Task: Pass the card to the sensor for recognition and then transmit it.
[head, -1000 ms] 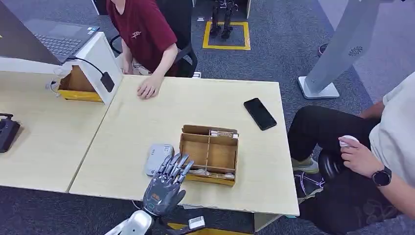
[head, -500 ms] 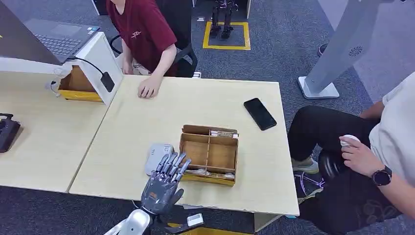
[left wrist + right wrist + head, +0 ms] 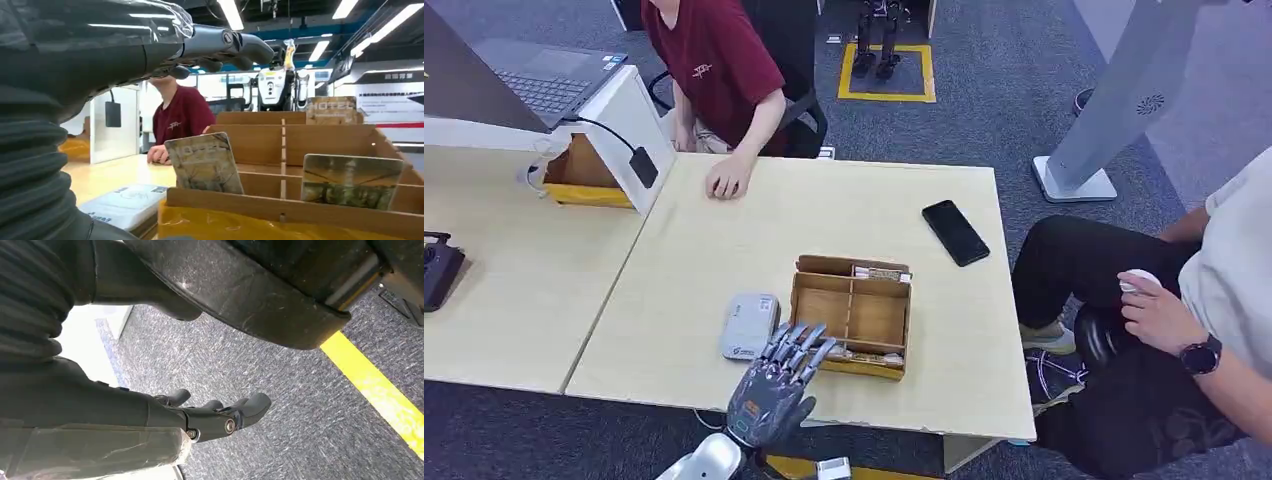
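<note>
A brown divided cardboard box (image 3: 852, 315) stands near the table's front edge. "HOTEL" cards lean in it: two in the near row (image 3: 205, 162) (image 3: 350, 180) and one at the far wall (image 3: 332, 109). Left of the box lies the flat grey-white sensor (image 3: 750, 325), which the left wrist view shows low beside the box (image 3: 122, 206). My left hand (image 3: 776, 385) hovers at the box's near left corner, fingers spread and pointing forward, with nothing in it; its fingers (image 3: 235, 47) reach over the near cards. My right hand (image 3: 215, 415) hangs above the carpet, fingers loosely extended, holding nothing.
A black phone (image 3: 955, 232) lies at the far right of the table. A person in red rests a hand (image 3: 727, 180) on the far edge. At the left are a white stand (image 3: 629, 120), a laptop (image 3: 544, 80) and a wooden tray (image 3: 584, 175). Another person (image 3: 1184, 320) sits at the right.
My left hand has shifted a little right, from over the sensor's near end to the box's near left corner. The box, cards and sensor have not moved.
</note>
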